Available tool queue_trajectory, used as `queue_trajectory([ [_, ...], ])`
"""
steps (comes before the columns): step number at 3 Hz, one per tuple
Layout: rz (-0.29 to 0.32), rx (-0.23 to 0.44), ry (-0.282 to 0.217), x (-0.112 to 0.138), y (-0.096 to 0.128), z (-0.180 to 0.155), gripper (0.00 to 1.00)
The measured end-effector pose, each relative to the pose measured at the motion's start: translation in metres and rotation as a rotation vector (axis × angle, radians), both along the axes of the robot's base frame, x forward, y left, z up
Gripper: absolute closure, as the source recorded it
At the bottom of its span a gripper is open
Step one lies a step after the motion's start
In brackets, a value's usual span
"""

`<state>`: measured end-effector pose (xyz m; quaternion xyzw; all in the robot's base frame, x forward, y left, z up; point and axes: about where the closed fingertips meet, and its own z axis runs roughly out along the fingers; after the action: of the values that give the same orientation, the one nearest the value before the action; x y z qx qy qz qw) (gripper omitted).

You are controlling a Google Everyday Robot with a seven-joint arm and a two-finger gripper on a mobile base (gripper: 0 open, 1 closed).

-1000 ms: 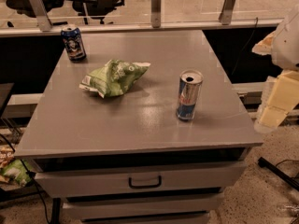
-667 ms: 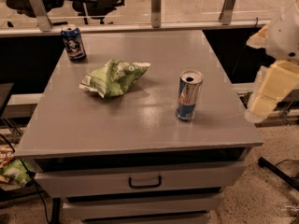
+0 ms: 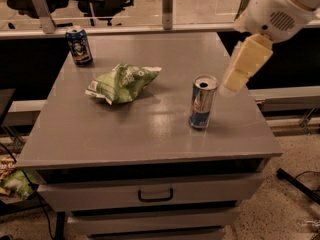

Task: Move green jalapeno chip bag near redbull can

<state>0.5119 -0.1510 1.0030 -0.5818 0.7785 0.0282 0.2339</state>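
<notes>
camera view: green chip bag [image 3: 122, 82] lies long-axis left-right; hand [image 3: 234, 81], grip unclear, beside redbull can [image 3: 202, 103].

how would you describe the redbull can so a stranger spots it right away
On the grey cabinet top, look at the right half, near the robot's gripper hanging over that side. The redbull can stands upright there, right of the green jalapeno chip bag. It is tall, slim, blue and silver, unlike the shorter dark-blue can at back left.

Crumpled green jalapeno chip bag [image 3: 122, 82] left of upright redbull can [image 3: 202, 104] (gripper [image 3: 235, 83] beside can)
</notes>
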Motion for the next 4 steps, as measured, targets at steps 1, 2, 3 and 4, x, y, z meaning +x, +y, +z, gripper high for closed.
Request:
queue_trajectory([
  [1, -0.013, 0.012, 0.020, 0.034, 0.036, -0.012, 0.00],
  [2, -0.024, 0.011, 0.033, 0.071, 0.072, -0.029, 0.00],
  [3, -0.039, -0.004, 0.052, 0.104, 0.097, -0.047, 0.00],
  [4, -0.048, -0.026, 0.075, 0.128, 0.123, -0.067, 0.00],
])
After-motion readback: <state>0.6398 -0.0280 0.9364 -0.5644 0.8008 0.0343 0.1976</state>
